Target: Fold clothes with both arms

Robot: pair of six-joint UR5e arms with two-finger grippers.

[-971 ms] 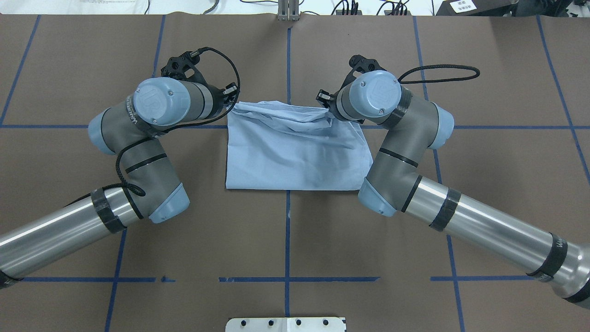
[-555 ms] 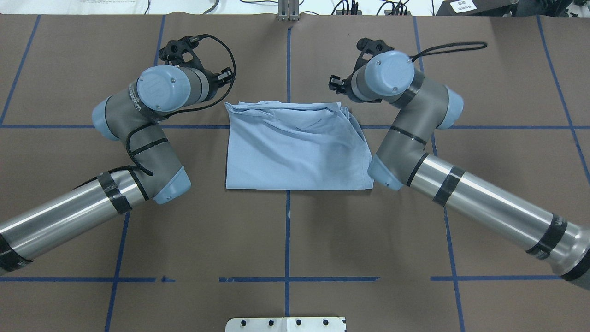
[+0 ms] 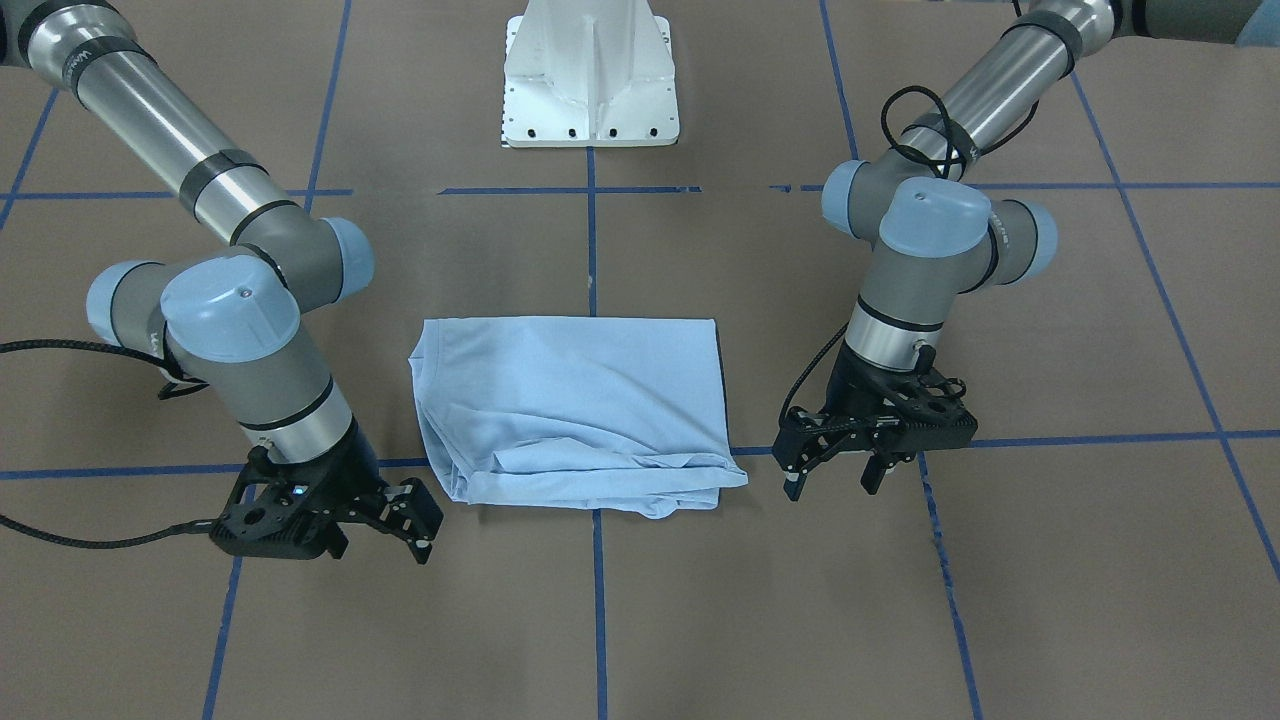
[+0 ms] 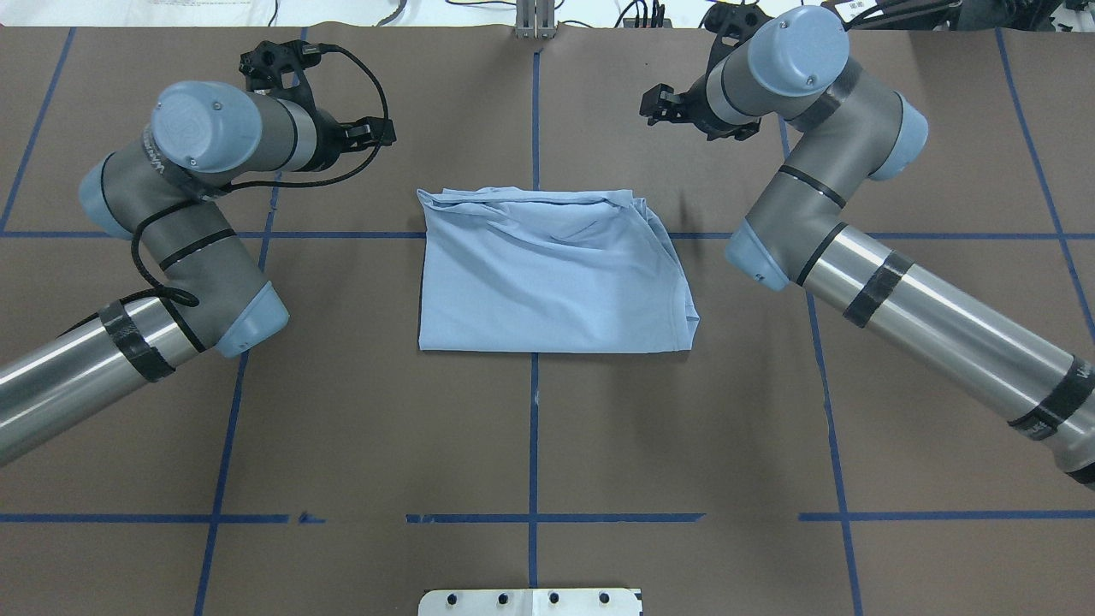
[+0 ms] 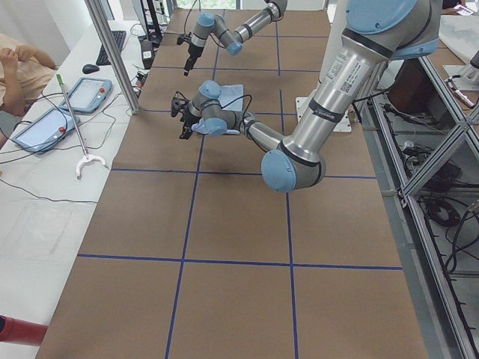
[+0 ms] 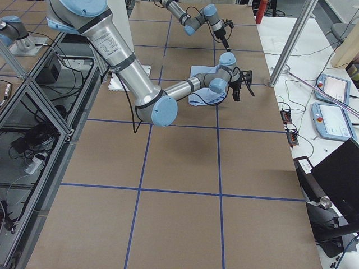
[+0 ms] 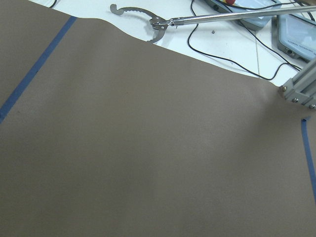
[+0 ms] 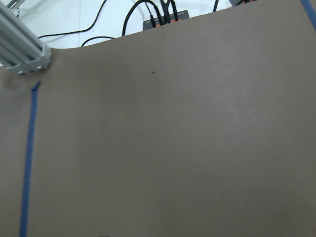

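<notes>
The clothes are one light blue T-shirt [image 4: 547, 274], folded into a rectangle on the brown table [image 4: 530, 428]. In the front view the shirt [image 3: 570, 400] has a rumpled, layered edge on the side away from the robot. My left gripper [image 3: 833, 482] hangs open and empty above the table, just off the shirt's far corner. It shows in the overhead view too, the left gripper [image 4: 376, 133]. My right gripper [image 3: 385, 540] is open and empty off the opposite far corner, also seen as the right gripper [image 4: 654, 107]. Both wrist views show bare table covering with blue tape, and the post and cables beyond its edge.
Blue tape lines [image 4: 534, 428] grid the table. The white pedestal base [image 3: 592, 80] stands on the robot's side. Beyond the far edge are an aluminium post [image 8: 22, 54], cables, a metal reach-grabber [image 7: 148, 22] and control pendants [image 5: 90, 93]. A person's arm [image 5: 19, 67] shows at the side bench.
Both grippers were at the shirt's far corners; they have let go and drawn outward and toward the far edge. The bunched far edge has settled flatter.
</notes>
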